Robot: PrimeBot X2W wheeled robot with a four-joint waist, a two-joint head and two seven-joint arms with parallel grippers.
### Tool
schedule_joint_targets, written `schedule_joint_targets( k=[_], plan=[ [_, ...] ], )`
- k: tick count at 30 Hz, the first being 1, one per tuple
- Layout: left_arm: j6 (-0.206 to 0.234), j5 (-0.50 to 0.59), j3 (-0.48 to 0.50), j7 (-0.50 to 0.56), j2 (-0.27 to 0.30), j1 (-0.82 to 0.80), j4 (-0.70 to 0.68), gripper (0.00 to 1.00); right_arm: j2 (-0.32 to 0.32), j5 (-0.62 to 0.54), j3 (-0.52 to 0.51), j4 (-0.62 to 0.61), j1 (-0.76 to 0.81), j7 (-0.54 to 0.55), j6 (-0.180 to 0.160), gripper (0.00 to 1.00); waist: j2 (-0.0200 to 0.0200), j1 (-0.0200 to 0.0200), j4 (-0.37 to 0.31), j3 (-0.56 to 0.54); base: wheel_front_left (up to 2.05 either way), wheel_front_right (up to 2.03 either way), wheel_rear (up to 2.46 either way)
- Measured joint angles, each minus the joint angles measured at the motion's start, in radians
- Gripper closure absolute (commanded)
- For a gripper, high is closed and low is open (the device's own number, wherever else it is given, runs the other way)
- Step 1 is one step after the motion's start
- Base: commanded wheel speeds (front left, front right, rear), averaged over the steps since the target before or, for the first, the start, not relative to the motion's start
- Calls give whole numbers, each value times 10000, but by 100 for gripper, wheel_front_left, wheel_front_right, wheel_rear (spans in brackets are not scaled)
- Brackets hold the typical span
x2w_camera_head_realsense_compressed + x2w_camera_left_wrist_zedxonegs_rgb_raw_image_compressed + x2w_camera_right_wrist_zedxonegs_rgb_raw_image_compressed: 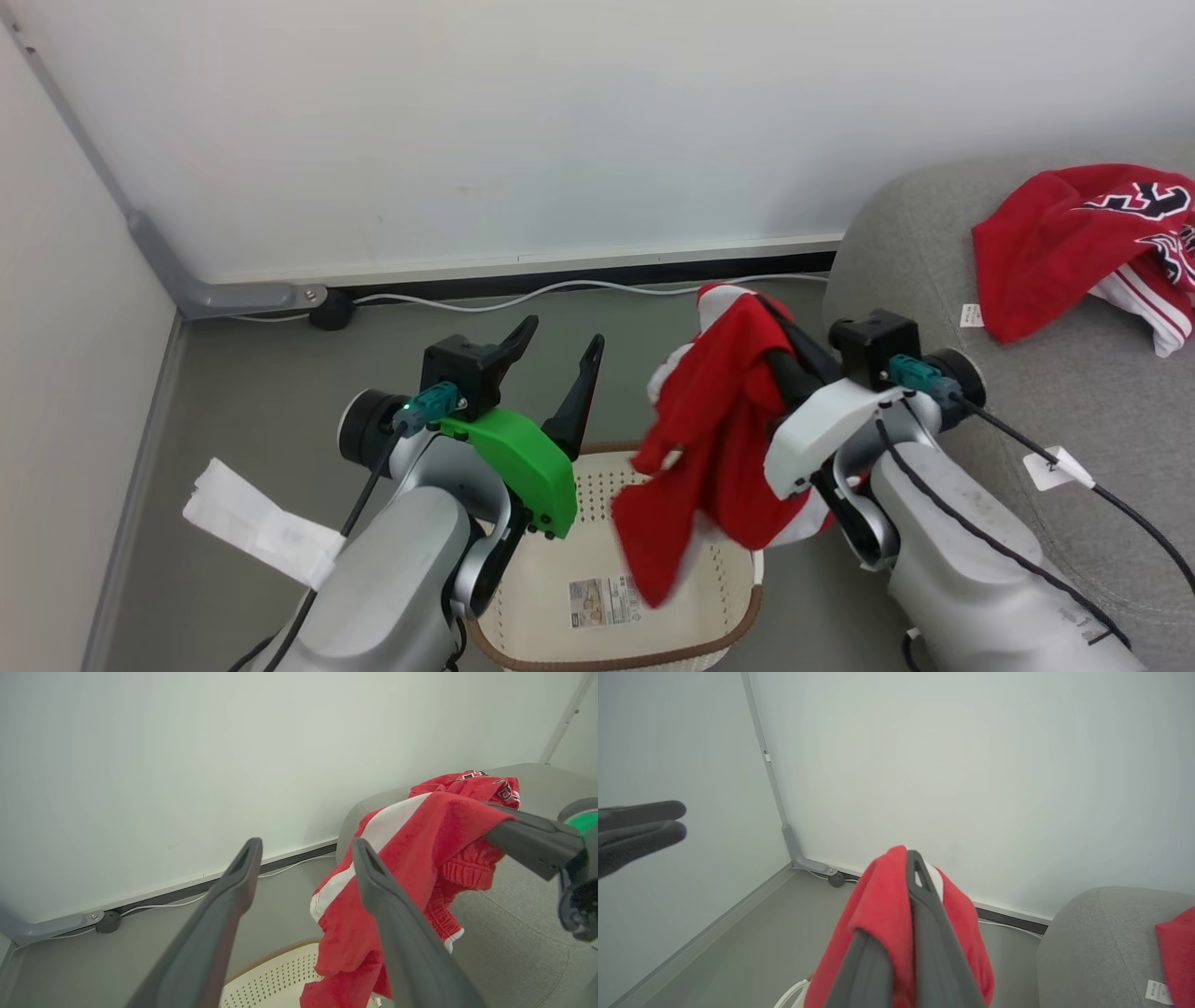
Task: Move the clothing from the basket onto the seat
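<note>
Clothing (719, 420): fuzzy matt cloth; basket (597, 490): perf. plastic; seat (1074, 392): rough fabric

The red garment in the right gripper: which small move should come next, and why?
Probably swing the right gripper rightward, over the grey seat. It is shut on the red garment, which hangs above the basket; the left gripper stands open, apart from it. A second red garment lies there.

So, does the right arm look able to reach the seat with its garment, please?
Probably yes: the right gripper, shut on the garment, hangs just beside the seat with nothing between, and its near part is bare.
</note>
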Motion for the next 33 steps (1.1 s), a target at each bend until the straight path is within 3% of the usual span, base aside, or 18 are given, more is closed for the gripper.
schedule_joint_targets(
  k=[12,33],
  plan=[
    [-232,-115,-251,-405,69,828,-199,0,-1185,-4,-918,-420,-10,-59,-523,100,0,0,-940,-80,0,0,0],
    [-403,-171,-805,-826,-8,1520,-616,0,-2581,-12,-1588,-1722,299,-75,-610,100,0,0,-3072,-146,0,0,0]
  ],
)
